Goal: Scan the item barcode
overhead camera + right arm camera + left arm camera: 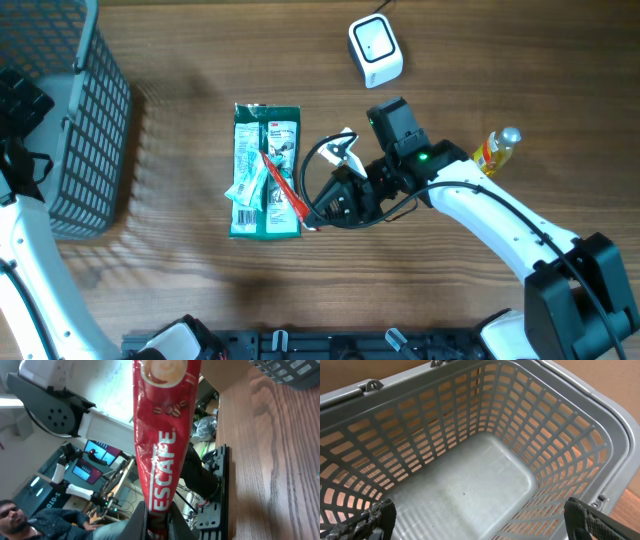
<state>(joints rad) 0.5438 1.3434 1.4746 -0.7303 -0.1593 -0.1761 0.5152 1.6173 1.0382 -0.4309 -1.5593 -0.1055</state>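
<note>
**Right gripper** (159, 529)
- Your right arm comes in from the near right corner of the table (180, 290). The elbow is bent and the forearm slants towards the middle.
- The wrist is rolled over, so the tabletop stands like a wall on the right of the wrist view.
- The jaws are pressed together on the near end of the red coffee sachet (162, 445), with a finger (140, 522) on either side of it.

**Red coffee sachet (the item to scan)**
- It runs straight out past the fingertips, with its printed face towards the wrist camera.
- From overhead it slants across the green packet.
- Its free end hangs well above the packet.

**Green packet** (250, 130)
- It lies flat on the table, directly ahead of the right fingertips and under the sachet.

**White scanner** (375, 50)
- It sits well apart from the right gripper, back beyond the wrist towards the far edge of the table.

**Yellow bottle** (497, 150)
- It lies on its side behind the gripper, just beside the right forearm.

**Left gripper** (480, 527)
- The jaws are spread wide and hold nothing. One fingertip (377, 517) shows at each lower corner of the wrist view.
- The hand hangs above the grey basket (560, 425) and points down into it, with the solid floor well below the fingertips.
</note>
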